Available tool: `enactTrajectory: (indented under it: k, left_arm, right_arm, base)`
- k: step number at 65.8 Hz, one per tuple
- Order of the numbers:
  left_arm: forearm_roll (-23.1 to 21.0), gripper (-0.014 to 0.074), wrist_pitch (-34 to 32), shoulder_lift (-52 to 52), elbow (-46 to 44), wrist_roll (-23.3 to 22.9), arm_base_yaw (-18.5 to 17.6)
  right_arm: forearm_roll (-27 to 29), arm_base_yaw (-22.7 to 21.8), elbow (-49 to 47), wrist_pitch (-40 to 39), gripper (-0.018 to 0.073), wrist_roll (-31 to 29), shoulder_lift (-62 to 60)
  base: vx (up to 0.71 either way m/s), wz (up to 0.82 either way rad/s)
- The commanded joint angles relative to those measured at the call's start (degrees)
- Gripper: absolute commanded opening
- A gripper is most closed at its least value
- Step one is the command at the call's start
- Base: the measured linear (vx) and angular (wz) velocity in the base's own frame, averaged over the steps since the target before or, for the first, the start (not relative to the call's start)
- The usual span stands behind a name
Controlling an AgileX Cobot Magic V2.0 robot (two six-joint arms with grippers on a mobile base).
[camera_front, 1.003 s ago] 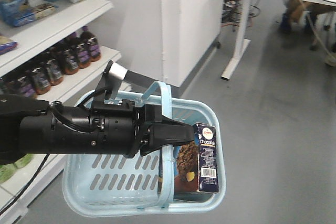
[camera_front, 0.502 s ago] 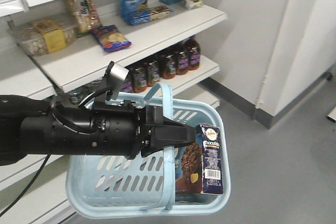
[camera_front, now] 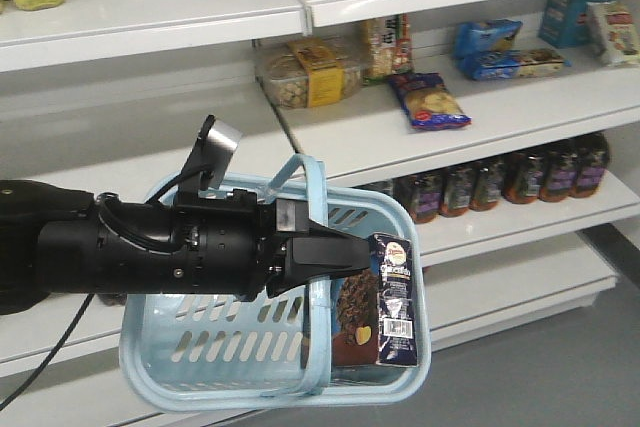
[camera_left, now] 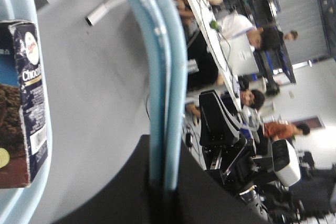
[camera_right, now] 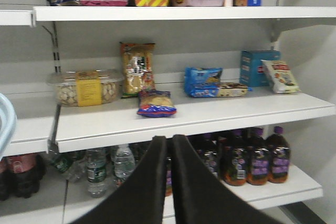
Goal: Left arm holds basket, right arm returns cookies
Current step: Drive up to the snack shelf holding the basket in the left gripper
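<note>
On my left arm [camera_front: 150, 252] the jaws are clenched on the hoop handle [camera_front: 316, 197] of the blue basket [camera_front: 180, 387] — in the wrist view the handle runs straight down into them. The cookies [camera_front: 392, 297] stand upright inside the basket, against its right end wall. On my right arm [camera_right: 169, 171] the jaws are pressed together, gripping nothing — beyond them is a white shelf [camera_right: 210, 116] with a clear tub [camera_right: 86, 88] at its left.
</note>
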Motion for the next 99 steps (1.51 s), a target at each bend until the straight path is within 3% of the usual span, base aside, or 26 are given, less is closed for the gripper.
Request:
enactTrajectory:
  k: [1, 50, 99]
  left_arm:
    - [-5.9, -0.0003, 2.9, -2.4, -2.0, 0.6, -0.3]
    - [-5.9, -0.0003, 2.9, -2.4, -2.0, 0.6, -0.3]
    - [-5.9, -0.0003, 3.0, -2.4, -2.0, 0.6, -0.3]
  right_arm:
    - [-0.6, -0.3, 1.0, -4.4, -0.0011, 0.1, -0.7]
    - [-0.6, -0.3, 1.0, -4.4, -0.0011, 0.1, -0.7]
    - [-0.6, -0.3, 1.0, -4.4, -0.0011, 0.1, -0.7]
  base:
    - [0.18, 0.60]
    - [0.15, 0.47]
    - [0.12, -0.01]
